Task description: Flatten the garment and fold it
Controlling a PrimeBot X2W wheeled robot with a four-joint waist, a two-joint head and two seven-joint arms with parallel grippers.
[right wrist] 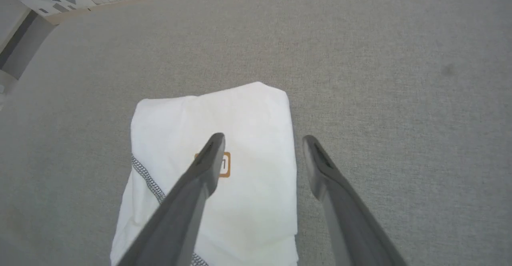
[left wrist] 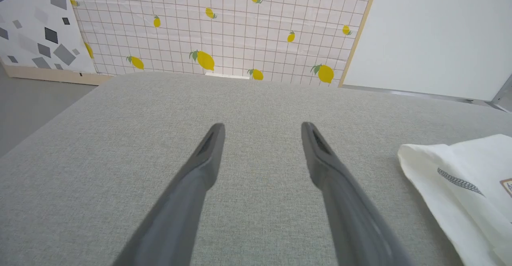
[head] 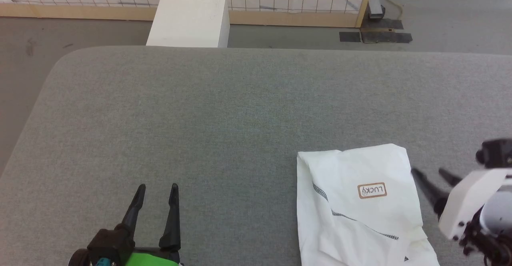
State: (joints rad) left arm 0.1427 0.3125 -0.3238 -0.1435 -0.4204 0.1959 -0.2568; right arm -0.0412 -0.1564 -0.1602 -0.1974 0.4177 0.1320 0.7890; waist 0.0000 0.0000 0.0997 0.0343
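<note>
The big white thin shirt with grey stitched lines point(head: 352, 170) lies on the soft grey table point(head: 240, 98). It is folded up into a small block, with its little orange-edged "LUCKY" patch point(head: 372, 190) on top. So I think the flattening is done, and the folding is nearly done or all done. The near end of the block looks a bit lumpy and runs off the picture, so I cannot tell if it is neat there. Maybe a last tidy pat is left.

The right gripper point(right wrist: 263, 137) has its jaws wide open and holds nothing. One finger hangs over the patch. The other hangs over bare table just past the shirt's edge.

The left gripper point(left wrist: 262, 126) is wide open too, with nothing in it. The shirt is off to the right of its jaws, well apart from them.
</note>
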